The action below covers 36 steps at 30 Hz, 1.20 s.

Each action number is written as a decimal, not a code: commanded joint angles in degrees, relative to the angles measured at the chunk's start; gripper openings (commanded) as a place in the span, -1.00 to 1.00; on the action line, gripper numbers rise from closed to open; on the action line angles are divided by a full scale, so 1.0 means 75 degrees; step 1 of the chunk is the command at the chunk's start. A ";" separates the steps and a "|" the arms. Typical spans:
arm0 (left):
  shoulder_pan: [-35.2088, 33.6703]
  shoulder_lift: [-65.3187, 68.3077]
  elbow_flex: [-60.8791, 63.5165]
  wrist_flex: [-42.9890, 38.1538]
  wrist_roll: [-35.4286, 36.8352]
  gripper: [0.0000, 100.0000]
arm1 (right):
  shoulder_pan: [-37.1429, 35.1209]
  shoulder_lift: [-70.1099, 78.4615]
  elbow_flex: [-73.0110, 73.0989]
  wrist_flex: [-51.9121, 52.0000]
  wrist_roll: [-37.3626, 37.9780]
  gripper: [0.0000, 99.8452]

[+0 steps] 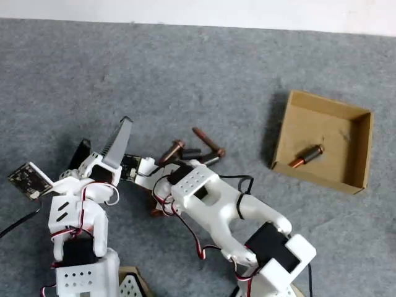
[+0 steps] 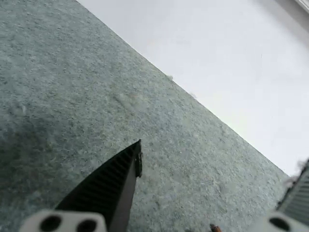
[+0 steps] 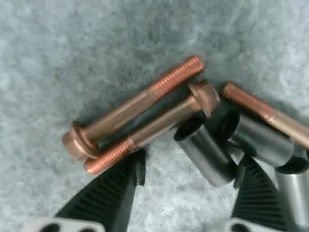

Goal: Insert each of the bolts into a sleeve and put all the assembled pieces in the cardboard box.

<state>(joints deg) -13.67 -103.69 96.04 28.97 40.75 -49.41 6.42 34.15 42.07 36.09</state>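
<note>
At the right gripper [image 3: 188,186]: spread well apart, clamped on nothing, hanging low over the pile, with a dark sleeve [image 3: 205,154] lying between the two fingertips and one tip just beside a threaded bolt end. By the look of it a short steel tube: stiff, smooth, likely slippery and prone to roll. Best pinched squarely across the middle of the barrel, so as not to squirt out.

Just beyond, touching that sleeve: two copper bolts [image 3: 137,102] side by side, head to tail, on the grey bench [image 1: 185,74]. Rigid and probably weighty for their bulk; better taken on the plain shank than on the threads or the flanged head. Next to those, a third bolt [image 3: 263,110], hard to tell whether run through or merely lying against a second sleeve [image 3: 263,142].

Farther off, at the left gripper [image 2: 207,193]: likewise wide apart and empty, aimed over bare bench beside the pile.

Well apart on the other side, in the cardboard box [image 1: 366,148]: one assembled piece [image 1: 307,155].
</note>
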 commanded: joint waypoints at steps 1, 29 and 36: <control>-0.0088 -0.0123 0.0029 0.0000 -0.0035 -0.09 | -0.0053 0.0873 -0.0451 -0.0053 0.0199 -0.45; -0.0076 -0.0123 0.0053 0.0000 -0.0035 -0.09 | -0.0018 0.1096 -0.1248 0.0592 0.0199 -0.99; -0.0076 -0.0123 0.0064 0.0000 -0.0035 -0.09 | 0.0850 0.0147 -0.1178 0.1330 0.0199 -0.99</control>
<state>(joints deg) -13.67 -103.69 96.04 28.97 40.75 -46.59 11.34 24.13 48.92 37.41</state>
